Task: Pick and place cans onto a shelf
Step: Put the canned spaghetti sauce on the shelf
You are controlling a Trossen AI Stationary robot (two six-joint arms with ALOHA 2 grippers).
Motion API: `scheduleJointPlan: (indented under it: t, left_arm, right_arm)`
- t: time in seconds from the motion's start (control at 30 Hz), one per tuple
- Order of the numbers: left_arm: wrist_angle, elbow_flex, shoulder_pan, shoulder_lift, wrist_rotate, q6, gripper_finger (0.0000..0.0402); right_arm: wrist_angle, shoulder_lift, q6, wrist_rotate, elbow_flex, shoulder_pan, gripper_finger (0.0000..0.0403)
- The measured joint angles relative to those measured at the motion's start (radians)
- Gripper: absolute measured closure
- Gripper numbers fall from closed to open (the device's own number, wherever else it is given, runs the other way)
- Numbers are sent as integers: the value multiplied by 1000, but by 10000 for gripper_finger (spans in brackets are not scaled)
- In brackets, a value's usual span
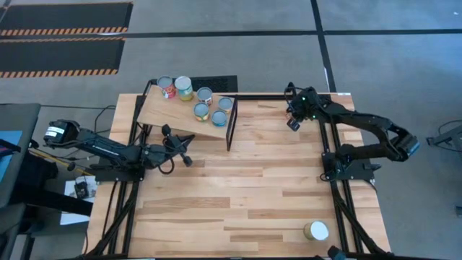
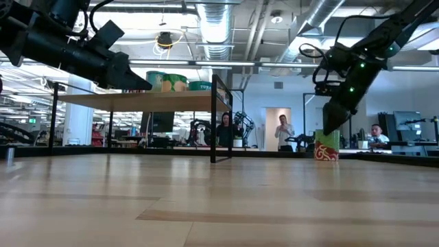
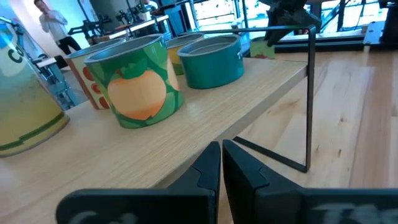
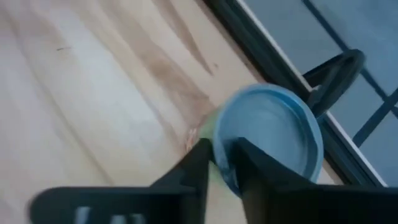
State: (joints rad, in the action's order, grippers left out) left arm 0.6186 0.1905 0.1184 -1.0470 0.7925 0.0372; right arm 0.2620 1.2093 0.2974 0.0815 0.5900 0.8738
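Jaws, left gripper (image 3: 221, 163): dark fingers pressed together, nothing between them, hovering just off the shelf's front edge.
Jaws, right gripper (image 4: 222, 163): a narrow gap between the fingers, poised right over a can's rim; whether they grip it, I cannot tell.
Can under the right gripper (image 2: 326, 145): standing on the table near the back edge, green and red label, round flat grey top (image 4: 273, 134).
Shelf (image 1: 170, 110): pale wood board with fine straight grain, sloping, on a thin black metal frame, at the table's far left.
Cans on the shelf: six up there, round silvery tops, clustered along the back and right side.
Nearest can (image 3: 135, 81): green label with a big orange fruit shape.
Teal tin (image 3: 211, 59): short and wide, smooth wall, white lettering too cut off to read.
Cream-topped can (image 1: 315, 230): alone near the table's front right corner.
Table (image 1: 245, 188): planked light wood, streaky grain.
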Motion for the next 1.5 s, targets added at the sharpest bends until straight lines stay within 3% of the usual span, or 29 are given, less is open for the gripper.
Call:
scheduleJointPlan:
  t: [0.13,0.2,0.47,0.67,0.87,1.13,1.3,1.5]
  left_arm:
    - [-2,0,0,0,-2,11,393]
    - [-5,0,0,0,-2,20,393]
    - [-10,0,0,0,-23,22,393]
    - [-9,0,-2,0,-47,22,393]
    - [-8,0,-3,0,-144,14,393]
    - [7,0,-2,0,-273,2,393]
    - [35,4,0,0,-348,28,393]
    - [27,46,23,0,-428,69,393]
  right_arm:
    - [88,-3,-2,-37,64,-53,380]
    - [112,-10,-3,-67,95,-91,391]
    - [134,-25,-43,-257,145,-320,370]
    - [-7,55,-63,-270,144,-564,383]
    - [-151,193,-22,-270,163,-730,376]
    - [-144,400,149,-272,332,-823,376]
    - [-134,487,248,-345,440,-829,369]
    - [-132,561,259,-375,527,-837,358]
